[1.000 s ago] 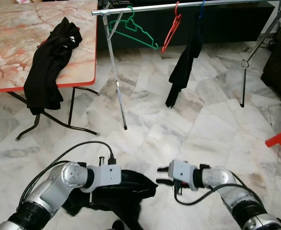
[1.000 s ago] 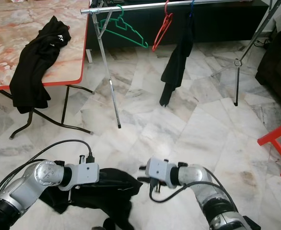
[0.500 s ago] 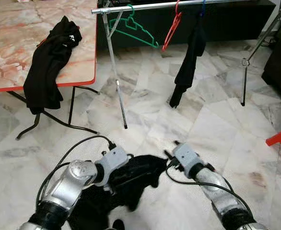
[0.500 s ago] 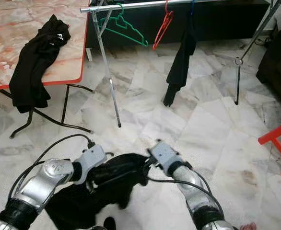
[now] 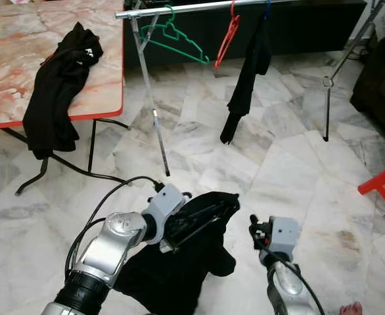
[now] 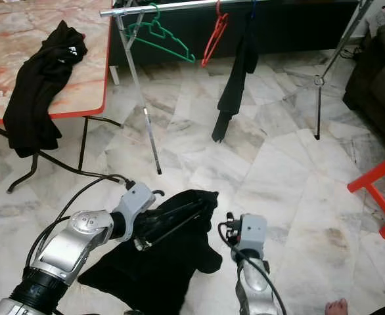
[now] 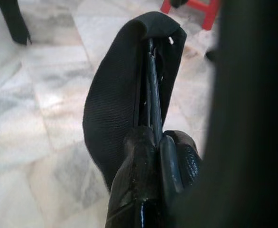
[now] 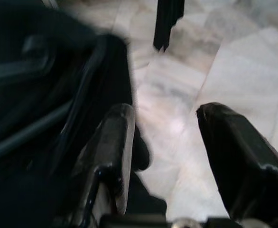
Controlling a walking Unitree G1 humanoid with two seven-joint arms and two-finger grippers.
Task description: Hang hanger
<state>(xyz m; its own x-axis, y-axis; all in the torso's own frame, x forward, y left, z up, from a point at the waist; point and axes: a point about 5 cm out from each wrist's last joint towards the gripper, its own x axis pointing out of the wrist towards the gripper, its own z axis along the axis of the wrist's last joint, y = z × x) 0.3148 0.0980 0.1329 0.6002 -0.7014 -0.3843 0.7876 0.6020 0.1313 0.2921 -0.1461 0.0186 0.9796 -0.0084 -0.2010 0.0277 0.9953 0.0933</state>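
A black hanger (image 5: pixel 194 224) with a black garment (image 5: pixel 179 262) draped over it is held low over the marble floor (image 5: pixel 291 170), at about 6 o'clock in the head views. It is pinched by the left gripper (image 5: pixel 171 231), whose fingers (image 7: pixel 151 178) are pressed together on the hanger's thin bar, as seen in the left wrist view, where the cloth (image 7: pixel 110 95) is folded over the bar just beyond the fingertips. The garment hangs down from the hanger toward the floor.

The right gripper (image 8: pixel 165 142) is held just beside the garment, at about 5 o'clock, with its fingers (image 8: pixel 113 147) spread apart and nothing between them; the cloth is seen close against one finger.

A clothes rail (image 5: pixel 199 8) is stood at 12 o'clock, well apart from the held hanger. On it are hung a green hanger (image 5: pixel 173 36), a red hanger (image 5: pixel 226 36) and a black garment on a blue hanger (image 5: pixel 248 72). A desk (image 5: pixel 22 65) with a red edge is placed at 10 o'clock, with black clothing (image 5: pixel 58 88) draped over its edge. A red stool (image 5: pixel 384 193) is seen at 3 o'clock.
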